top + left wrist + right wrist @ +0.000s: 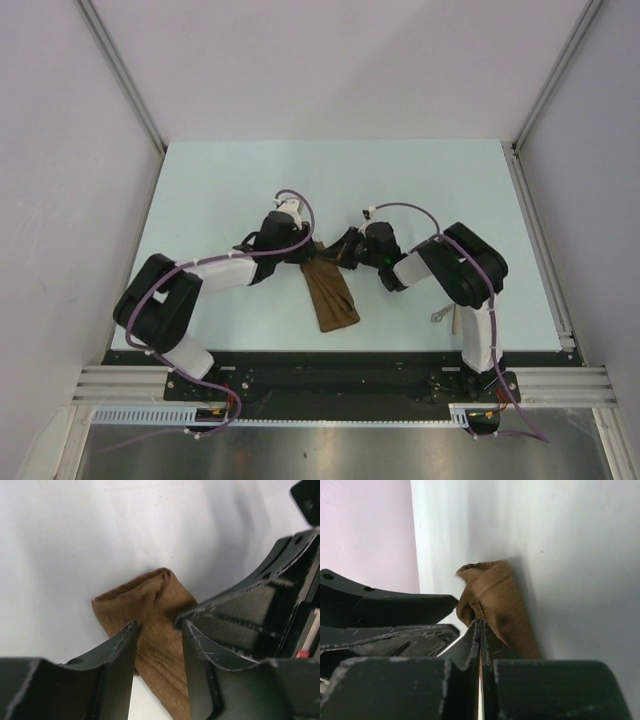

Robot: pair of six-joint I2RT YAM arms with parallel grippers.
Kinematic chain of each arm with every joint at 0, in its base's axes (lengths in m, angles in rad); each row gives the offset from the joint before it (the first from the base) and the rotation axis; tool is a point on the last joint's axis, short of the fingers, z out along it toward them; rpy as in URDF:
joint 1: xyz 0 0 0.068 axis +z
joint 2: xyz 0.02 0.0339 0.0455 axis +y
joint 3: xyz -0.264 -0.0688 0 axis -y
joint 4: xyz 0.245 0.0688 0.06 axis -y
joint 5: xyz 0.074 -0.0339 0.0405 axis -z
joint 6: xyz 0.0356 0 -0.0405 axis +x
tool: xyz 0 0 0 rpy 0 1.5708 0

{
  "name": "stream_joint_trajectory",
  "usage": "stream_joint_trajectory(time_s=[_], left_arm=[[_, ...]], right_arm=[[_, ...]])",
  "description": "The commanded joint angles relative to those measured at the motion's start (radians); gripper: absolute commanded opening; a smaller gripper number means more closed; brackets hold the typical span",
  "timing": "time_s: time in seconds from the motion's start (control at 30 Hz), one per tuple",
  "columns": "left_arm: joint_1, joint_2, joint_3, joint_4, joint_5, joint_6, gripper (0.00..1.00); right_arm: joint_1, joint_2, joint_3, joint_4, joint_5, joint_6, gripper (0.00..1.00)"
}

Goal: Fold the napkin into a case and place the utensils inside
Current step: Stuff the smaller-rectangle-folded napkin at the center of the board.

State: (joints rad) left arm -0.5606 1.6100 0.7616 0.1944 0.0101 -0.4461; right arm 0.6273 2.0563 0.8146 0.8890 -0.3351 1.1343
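The dark-brown napkin point(331, 292) lies folded into a narrow strip on the table between the arms, its far end lifted at the grippers. My left gripper point(304, 252) is open, its fingers straddling the napkin's far end point(150, 597) from above. My right gripper point(333, 258) is shut, its fingertips pinching the napkin's folded edge point(487, 592). The utensils point(444, 318) lie by the right arm's base, a silver end and a pale tan handle point(456, 322) showing; the arm hides the rest.
The pale table point(250, 180) is fenced by white walls, with metal rails at the back corners. A black base rail point(330, 370) runs along the near edge. The two grippers are very close together; the right one shows in the left wrist view point(260, 610).
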Motion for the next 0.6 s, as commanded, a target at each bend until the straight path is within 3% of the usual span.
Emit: stream_joint_trajectory(time_s=[0.0,0.13,0.27,0.37,0.4,0.57], left_arm=[[-0.005,-0.126,0.025,-0.091,-0.007,-0.012,0.48],[-0.007,-0.284,-0.040,-0.177,-0.074,-0.013,0.57],[-0.007,-0.399,-0.114,-0.239,-0.032,-0.051,0.56],[-0.009,-0.473,-0.226,-0.175,0.084,-0.120,0.40],[-0.012,-0.482,-0.258,-0.147,0.108,-0.143,0.29],[-0.054,-0.475,-0.361,-0.075,0.136,-0.220,0.14]], right_arm=[[-0.037,-0.138,0.023,-0.243,-0.051,-0.151,0.00],[-0.061,-0.231,-0.001,-0.396,-0.065,-0.246,0.01],[-0.083,-0.350,-0.067,-0.542,-0.076,-0.376,0.02],[-0.092,-0.462,-0.155,-0.582,-0.082,-0.439,0.03],[-0.103,-0.487,-0.167,-0.594,-0.090,-0.444,0.03],[-0.098,-0.565,-0.239,-0.624,-0.119,-0.439,0.02]])
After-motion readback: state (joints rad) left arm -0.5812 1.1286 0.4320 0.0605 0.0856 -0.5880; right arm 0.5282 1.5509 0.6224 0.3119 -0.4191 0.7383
